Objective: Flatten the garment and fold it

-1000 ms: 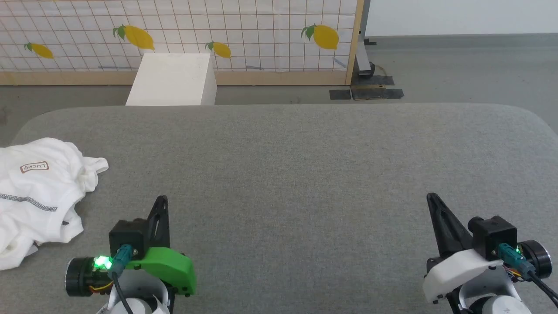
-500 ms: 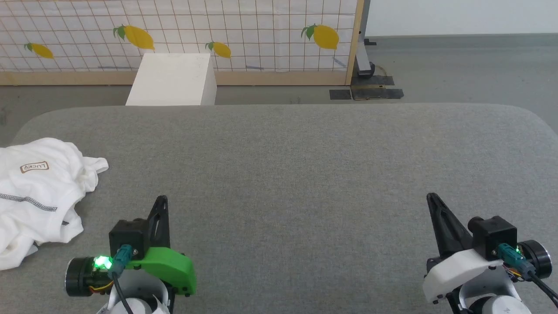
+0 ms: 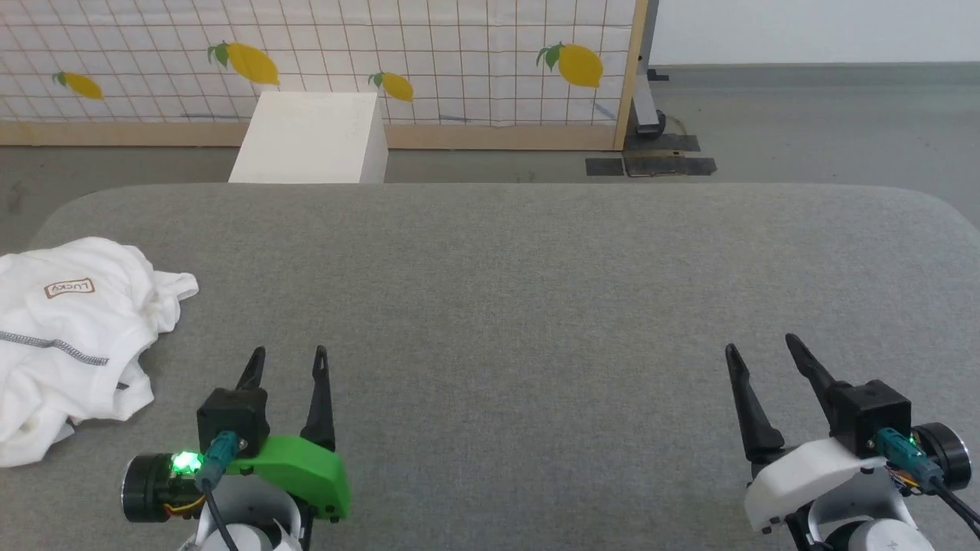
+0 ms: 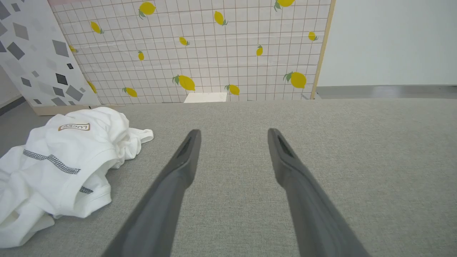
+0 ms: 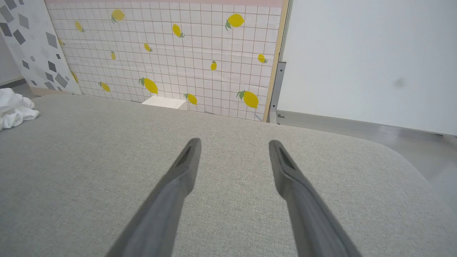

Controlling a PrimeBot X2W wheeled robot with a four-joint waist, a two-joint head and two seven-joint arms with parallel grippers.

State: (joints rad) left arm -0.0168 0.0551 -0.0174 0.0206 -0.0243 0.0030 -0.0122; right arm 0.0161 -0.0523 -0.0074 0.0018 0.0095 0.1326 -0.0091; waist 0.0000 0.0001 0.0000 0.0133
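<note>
The garment (image 3: pixel 69 337), a crumpled white T-shirt with a tan patch and grey stitched seams, lies bunched at the left edge of the grey padded table (image 3: pixel 521 291). It also appears in the left wrist view as the garment (image 4: pixel 60 160), and a corner of the garment (image 5: pixel 14 109) shows at the far left of the right wrist view. My left gripper (image 3: pixel 289 353) stands open near the front left, to the right of the shirt and apart from it. My right gripper (image 3: pixel 762 344) stands open at the front right, with nothing between its fingers.
A white rigid box (image 3: pixel 310 138) stands on the floor behind the table's far edge. Behind it runs a lemon-patterned grid panel (image 3: pixel 459 53) with a wooden frame. Grey floor lies beyond the table's rounded far corners.
Both grippers have opened from shut. The head camera has shifted slightly, so the whole picture sits a little to the right. The garment has not moved.
</note>
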